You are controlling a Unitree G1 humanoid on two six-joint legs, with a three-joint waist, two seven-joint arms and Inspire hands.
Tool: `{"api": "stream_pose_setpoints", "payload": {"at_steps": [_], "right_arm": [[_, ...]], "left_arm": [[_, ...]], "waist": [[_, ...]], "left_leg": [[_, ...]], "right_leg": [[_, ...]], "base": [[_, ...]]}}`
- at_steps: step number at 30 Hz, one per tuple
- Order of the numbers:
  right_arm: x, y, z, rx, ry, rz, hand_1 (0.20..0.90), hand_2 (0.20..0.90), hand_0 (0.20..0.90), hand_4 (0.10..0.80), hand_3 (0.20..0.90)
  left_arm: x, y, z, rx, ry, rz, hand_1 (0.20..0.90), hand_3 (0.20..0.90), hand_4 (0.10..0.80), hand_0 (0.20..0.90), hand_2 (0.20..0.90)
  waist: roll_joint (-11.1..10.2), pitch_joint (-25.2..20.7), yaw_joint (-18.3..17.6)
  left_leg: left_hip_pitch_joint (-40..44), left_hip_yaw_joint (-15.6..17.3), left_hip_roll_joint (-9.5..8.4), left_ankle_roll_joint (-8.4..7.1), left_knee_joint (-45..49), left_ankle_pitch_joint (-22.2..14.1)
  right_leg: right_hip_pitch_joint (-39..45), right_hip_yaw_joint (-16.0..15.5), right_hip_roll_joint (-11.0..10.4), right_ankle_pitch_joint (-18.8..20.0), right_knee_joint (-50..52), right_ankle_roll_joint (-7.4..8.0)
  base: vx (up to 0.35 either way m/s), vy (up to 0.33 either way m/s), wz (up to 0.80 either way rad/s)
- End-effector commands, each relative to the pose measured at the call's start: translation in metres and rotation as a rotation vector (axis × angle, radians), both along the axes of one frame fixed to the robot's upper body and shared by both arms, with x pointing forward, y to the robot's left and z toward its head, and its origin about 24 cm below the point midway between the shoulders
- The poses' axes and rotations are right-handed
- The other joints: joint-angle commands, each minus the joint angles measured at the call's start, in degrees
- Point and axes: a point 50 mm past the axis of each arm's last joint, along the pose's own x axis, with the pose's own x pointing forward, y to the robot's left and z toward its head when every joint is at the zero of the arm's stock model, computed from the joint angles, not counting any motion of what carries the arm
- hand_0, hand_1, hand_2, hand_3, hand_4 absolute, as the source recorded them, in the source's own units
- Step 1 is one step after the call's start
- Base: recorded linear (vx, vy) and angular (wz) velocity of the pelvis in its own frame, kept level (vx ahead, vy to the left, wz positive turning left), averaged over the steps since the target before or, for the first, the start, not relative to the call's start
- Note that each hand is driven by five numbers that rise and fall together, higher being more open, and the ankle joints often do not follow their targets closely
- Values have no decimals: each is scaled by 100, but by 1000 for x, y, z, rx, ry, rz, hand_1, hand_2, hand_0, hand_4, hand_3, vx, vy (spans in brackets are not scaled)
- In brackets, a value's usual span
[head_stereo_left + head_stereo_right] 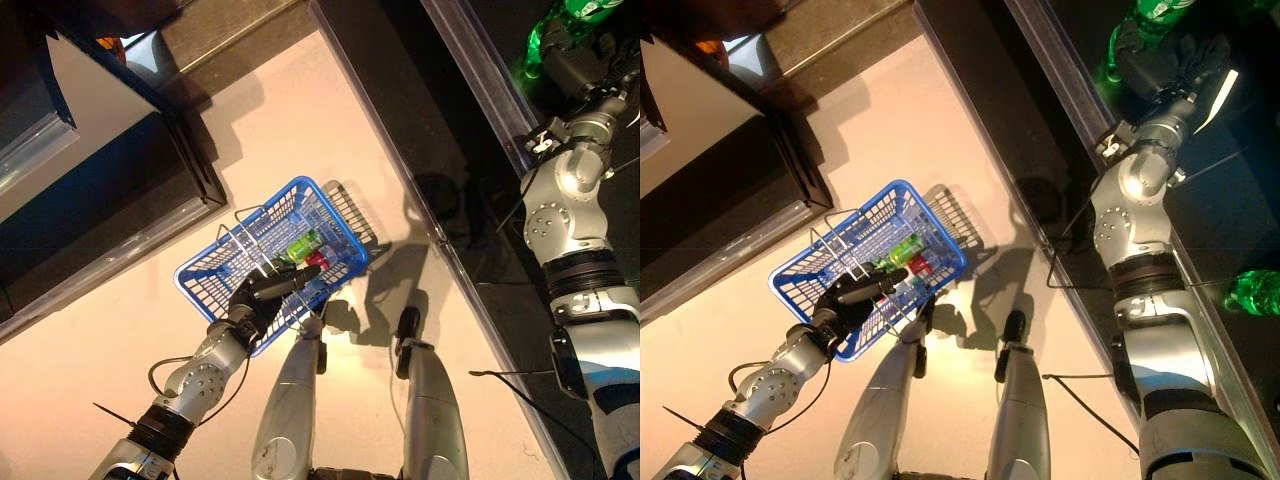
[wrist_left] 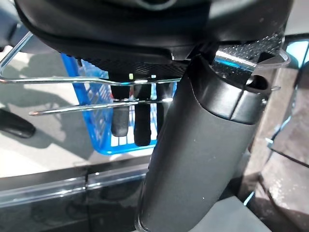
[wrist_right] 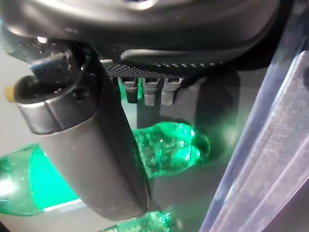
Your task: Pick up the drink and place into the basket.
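Note:
The drink is a green plastic bottle (image 3: 166, 145) lying on the dark glass shelf at the upper right (image 1: 575, 12). My right hand (image 1: 580, 60) reaches onto that shelf; its thumb (image 3: 96, 145) and fingers are spread open at the bottle, not yet gripping it. The blue wire-mesh basket (image 1: 205, 270) hangs low over the pale floor at centre left. My left hand (image 1: 262, 295) grips its metal handles (image 2: 72, 79), fingers hooked under the wires. A green-yellow item (image 1: 303, 243) and a red one (image 1: 318, 260) lie inside the basket.
Another green bottle (image 1: 1250, 292) lies further along the same shelf, and one more (image 3: 29, 183) shows beside the one at my right hand. The shelf's metal front edge (image 1: 450, 240) runs diagonally between basket and bottle. A dark cabinet (image 1: 100, 190) stands at the left.

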Motion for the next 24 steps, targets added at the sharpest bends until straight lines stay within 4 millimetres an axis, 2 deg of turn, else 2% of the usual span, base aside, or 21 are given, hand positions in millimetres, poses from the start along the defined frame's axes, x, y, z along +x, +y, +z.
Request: {"api": "stream_pose_setpoints", "payload": {"at_steps": [1, 4, 5, 6, 12, 24], "right_arm": [[-27, -8, 90, -115, -273, 13, 900, 900, 900, 800, 900], [-25, -19, 97, -166, -197, -70, 900, 900, 900, 800, 900], [-25, -22, 100, -191, -164, -111, 575, 575, 575, 421, 521], [-25, -22, 103, -208, -153, -132, 300, 300, 300, 100, 200], [-26, -22, 116, -303, -81, -227, 300, 300, 300, 100, 200], [-22, -21, 108, -319, -37, -245, 300, 300, 300, 100, 200]], "left_arm": [[3, -12, 108, -86, -498, -138, 300, 200, 100, 300, 300], [3, -6, 112, -80, -492, -151, 300, 200, 100, 300, 300], [3, -4, 114, -79, -493, -155, 300, 200, 100, 300, 300], [3, -4, 115, -79, -494, -158, 300, 200, 100, 300, 300], [2, 1, 120, -88, -493, -162, 300, 200, 100, 300, 300], [4, 3, 127, -87, -512, -164, 300, 200, 100, 300, 300]], "waist": [[86, -113, 155], [96, -113, 216], [97, -113, 240], [100, -113, 247], [88, -113, 282], [69, -113, 309]], "left_leg": [[-26, 128, -411, 370, 1333, -1325], [-8, 96, -418, 384, 1270, -1287], [-11, 89, -421, 381, 1254, -1279], [-16, 81, -426, 383, 1246, -1276], [40, 71, -435, 389, 1210, -1254], [55, 66, -475, 406, 1099, -1218]], "right_leg": [[326, -561, 250, 382, -517, -386], [318, -570, 235, 398, -526, -376], [315, -578, 227, 404, -537, -376], [309, -582, 226, 412, -545, -375], [339, -610, 193, 421, -539, -385], [324, -621, 153, 479, -630, -347]], "base": [[8, -33, 1], [1, -23, 1], [0, 0, 0], [-10, -15, 4], [2, 4, 2], [-5, 8, 3]]}}
